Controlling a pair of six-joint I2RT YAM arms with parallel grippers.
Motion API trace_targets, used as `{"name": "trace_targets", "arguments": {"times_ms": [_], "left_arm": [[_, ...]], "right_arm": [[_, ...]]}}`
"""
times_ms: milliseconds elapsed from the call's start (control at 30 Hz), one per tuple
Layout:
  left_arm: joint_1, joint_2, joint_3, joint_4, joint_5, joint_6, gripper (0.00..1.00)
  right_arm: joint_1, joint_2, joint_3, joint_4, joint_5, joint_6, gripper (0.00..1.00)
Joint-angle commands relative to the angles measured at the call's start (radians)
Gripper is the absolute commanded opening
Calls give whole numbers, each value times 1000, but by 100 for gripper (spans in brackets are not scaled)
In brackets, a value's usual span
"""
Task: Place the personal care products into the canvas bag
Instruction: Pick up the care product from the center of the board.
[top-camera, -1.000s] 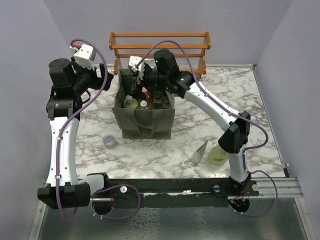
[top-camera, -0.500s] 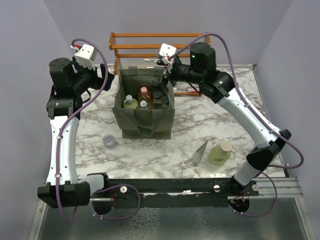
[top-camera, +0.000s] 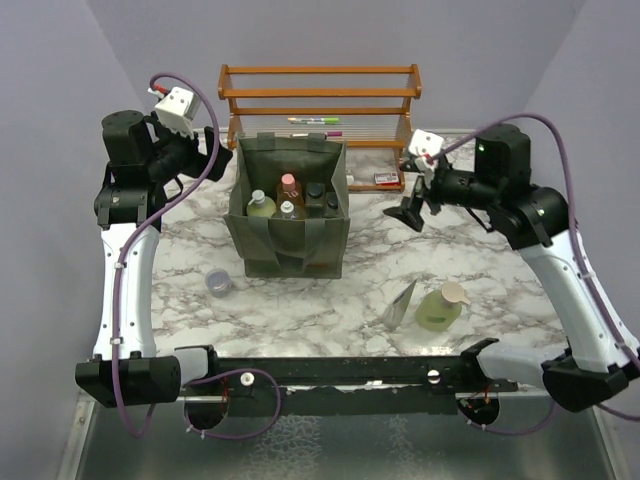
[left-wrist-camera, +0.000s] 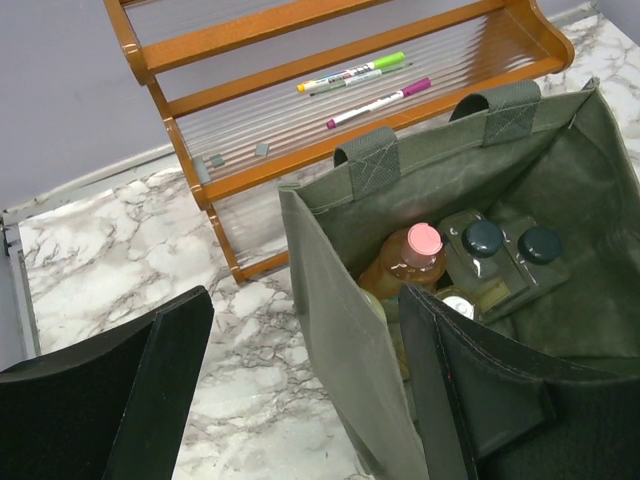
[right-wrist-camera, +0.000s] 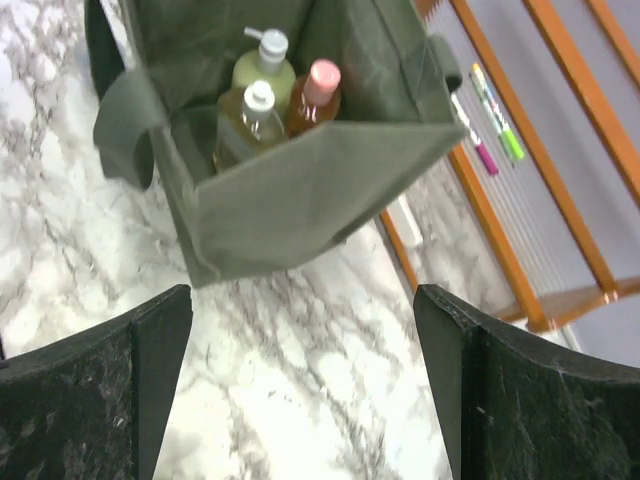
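Observation:
The olive canvas bag (top-camera: 288, 238) stands open mid-table, in front of the rack. Inside it stand a pale green pump bottle (top-camera: 260, 204), an orange bottle with a pink cap (top-camera: 289, 186), a clear bottle (top-camera: 287, 210) and black-capped bottles (left-wrist-camera: 485, 238). A pale green bottle (top-camera: 440, 308) and a grey pouch (top-camera: 402, 303) lie on the table at the front right. My left gripper (top-camera: 218, 152) is open, its jaws in the air left of the bag. My right gripper (top-camera: 412, 212) hangs open and empty over bare marble right of the bag (right-wrist-camera: 300, 190).
An orange-brown wooden rack (top-camera: 320, 100) stands behind the bag with marker pens (top-camera: 315, 121) on its shelf. A small lavender cup (top-camera: 218, 283) sits left of the bag's front. A small flat box (top-camera: 383, 178) lies by the rack's right foot.
My right arm has pulled out from over the bag and swung right, ending high over the table with its jaws still open. The left arm has hardly shifted.

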Motion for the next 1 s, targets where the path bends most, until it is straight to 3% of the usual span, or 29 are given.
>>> {"name": "trace_targets", "arguments": {"times_ms": [0,233,467,967], "left_arm": [[-4,-7,16,-5,4,17,78],[-4,-23,-22,11,-14,22,78],[-4,-26,-51,21,-8,13,78],[-4,-40,-57,25,-11,8,78]], "right_arm": [[-103,-146,-97,-207,-102,-86,92],[-224,-327,-263,-379,-88,-168,93],[-247,-366,-380,-535,-27,-183,93],[-247,-403,-606,-509,230,-147,88]]}}
